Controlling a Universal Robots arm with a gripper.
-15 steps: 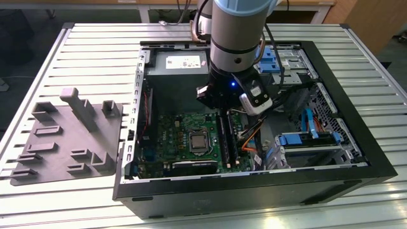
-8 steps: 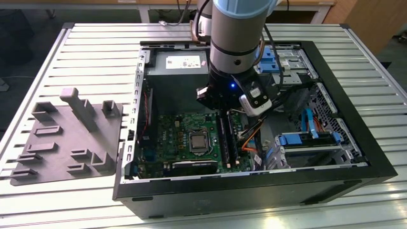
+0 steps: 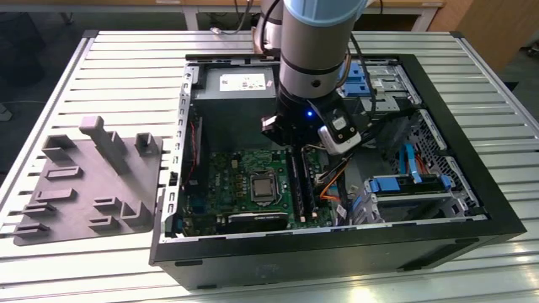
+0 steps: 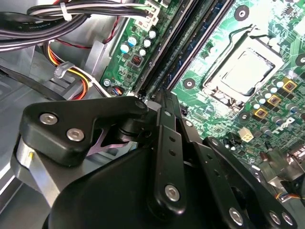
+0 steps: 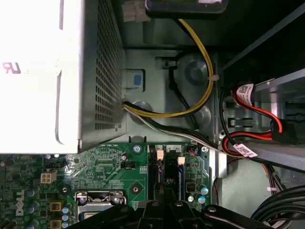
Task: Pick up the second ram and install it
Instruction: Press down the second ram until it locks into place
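Observation:
My gripper (image 3: 291,146) hangs inside the open computer case (image 3: 438,240), low over the far end of the long black memory slots (image 3: 302,184) on the green motherboard (image 3: 227,183). In the second wrist view its black fingers (image 4: 164,124) lie pressed together, and the gripper (image 4: 162,95) ends right at the slots' near end. The second ram (image 4: 195,47), a thin dark strip with a row of chips, stands on edge in a slot just ahead of the fingertips. I cannot tell whether the fingers touch it. The first wrist view has the slots' tan latches (image 5: 160,154) just beyond the gripper (image 5: 159,204).
A grey fixture tray (image 3: 84,183) lies on the slatted table at the exterior view's left. Inside the case are the power supply (image 3: 236,82), the processor socket (image 3: 264,187), cable bundles (image 4: 71,19) beside the slots, and blue drive brackets (image 3: 396,184).

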